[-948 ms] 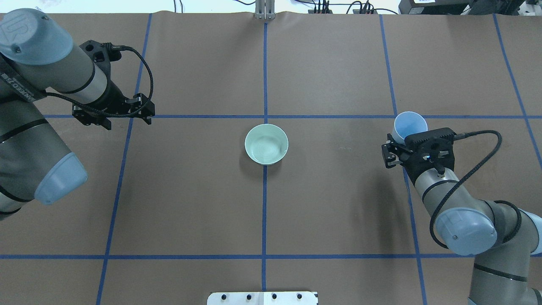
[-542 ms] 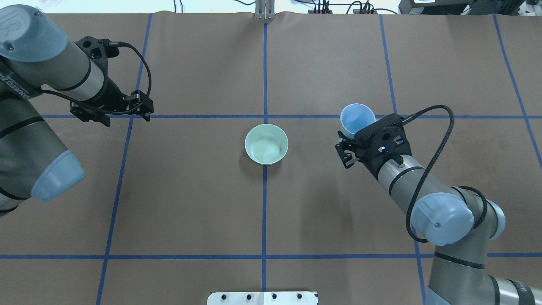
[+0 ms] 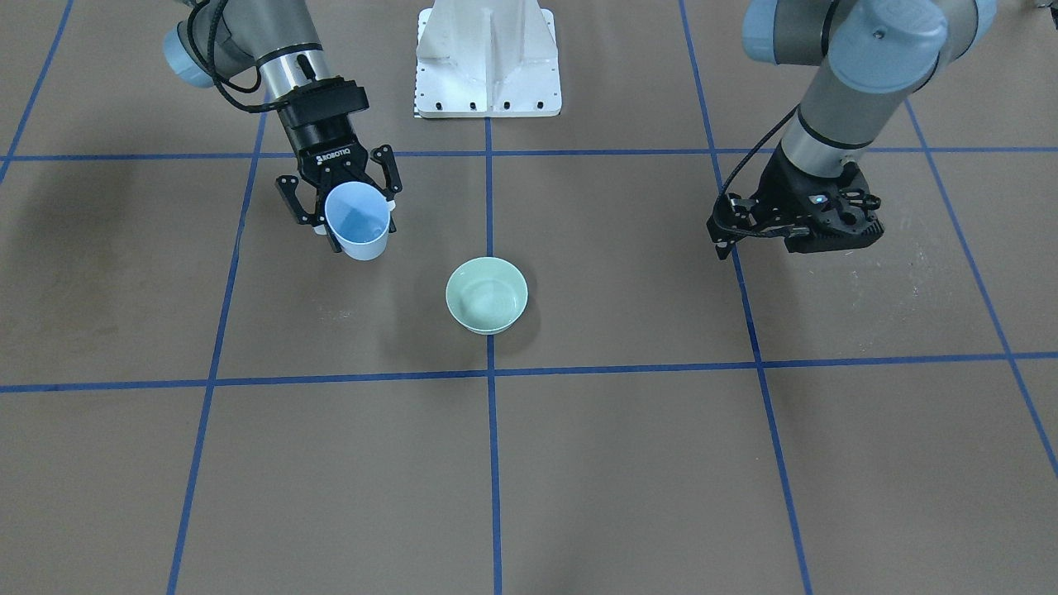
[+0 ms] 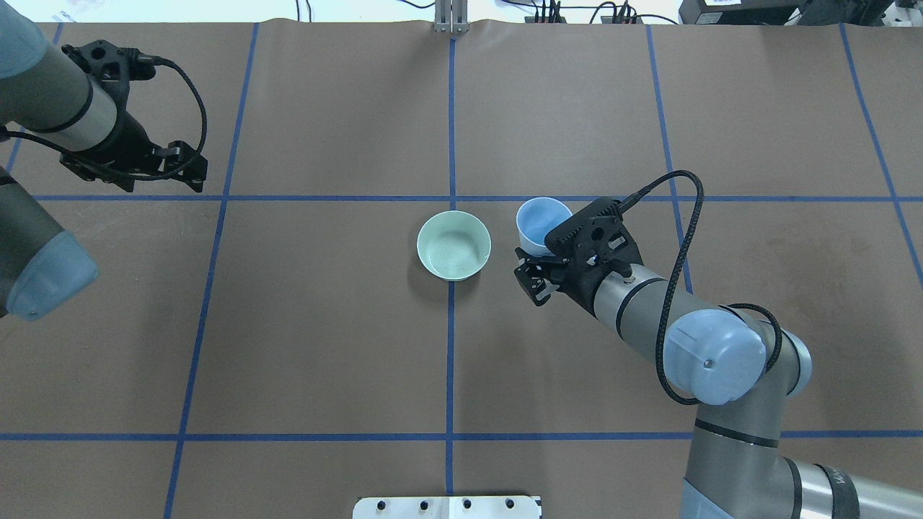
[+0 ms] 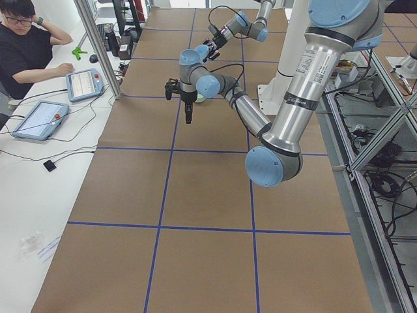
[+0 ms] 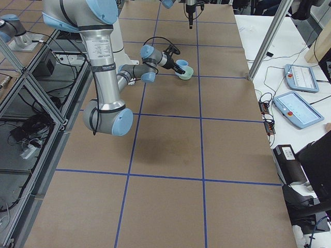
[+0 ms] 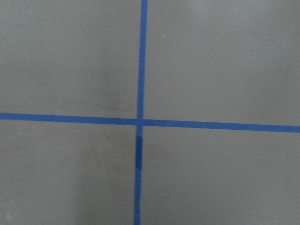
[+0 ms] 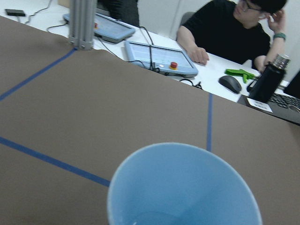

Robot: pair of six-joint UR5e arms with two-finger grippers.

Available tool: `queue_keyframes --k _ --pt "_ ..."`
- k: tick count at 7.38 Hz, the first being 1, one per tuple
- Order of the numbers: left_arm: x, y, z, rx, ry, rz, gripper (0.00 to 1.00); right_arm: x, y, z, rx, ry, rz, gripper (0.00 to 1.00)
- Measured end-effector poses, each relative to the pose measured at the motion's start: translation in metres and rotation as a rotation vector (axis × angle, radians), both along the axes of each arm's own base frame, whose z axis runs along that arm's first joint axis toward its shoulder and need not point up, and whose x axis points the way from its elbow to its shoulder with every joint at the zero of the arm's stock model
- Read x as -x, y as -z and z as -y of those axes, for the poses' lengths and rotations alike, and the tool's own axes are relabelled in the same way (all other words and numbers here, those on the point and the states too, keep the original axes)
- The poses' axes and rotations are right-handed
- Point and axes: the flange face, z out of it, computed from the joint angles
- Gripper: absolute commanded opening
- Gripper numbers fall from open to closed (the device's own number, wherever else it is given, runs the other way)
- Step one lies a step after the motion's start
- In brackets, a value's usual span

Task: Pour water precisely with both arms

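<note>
My right gripper is shut on a light blue cup and holds it upright above the table, just right of the pale green bowl. In the front view the cup sits between the right gripper's fingers, left of and behind the bowl. The water shows only as a faint glint low inside the cup. My left gripper hangs far to the left, points down at the table, is open and holds nothing; it also shows in the front view.
Blue tape lines cross the brown table. The white pedestal base stands at the robot's side of the table. An operator sits with tablets beyond the far edge.
My right arm has carried the cup leftward, from the right part of the table to just beside the bowl. My left arm has drawn back to the left, away from the bowl.
</note>
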Motion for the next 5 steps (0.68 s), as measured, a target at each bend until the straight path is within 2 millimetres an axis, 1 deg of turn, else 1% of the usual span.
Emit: queue_keyframes --k 1,2,3,4,5 --pt "0.012 -0.014 0.003 -0.015 -0.019 0.02 1.0 0.009 -0.002 -0.002 0.024 0.069 -0.013 0.0" --pt "0.023 -0.027 0.006 -0.025 -0.034 0.038 1.0 0.014 0.001 0.003 0.053 0.135 -0.03 0.0" --pt "0.032 -0.039 0.008 -0.03 -0.047 0.055 1.0 0.015 0.011 0.015 0.093 0.193 -0.051 0.0" --pt "0.04 -0.05 0.01 -0.032 -0.057 0.067 1.0 0.015 0.028 0.028 0.138 0.234 -0.081 0.0" --pt "0.046 -0.058 0.012 -0.03 -0.062 0.076 1.0 0.018 0.043 0.036 0.173 0.252 -0.11 0.0"
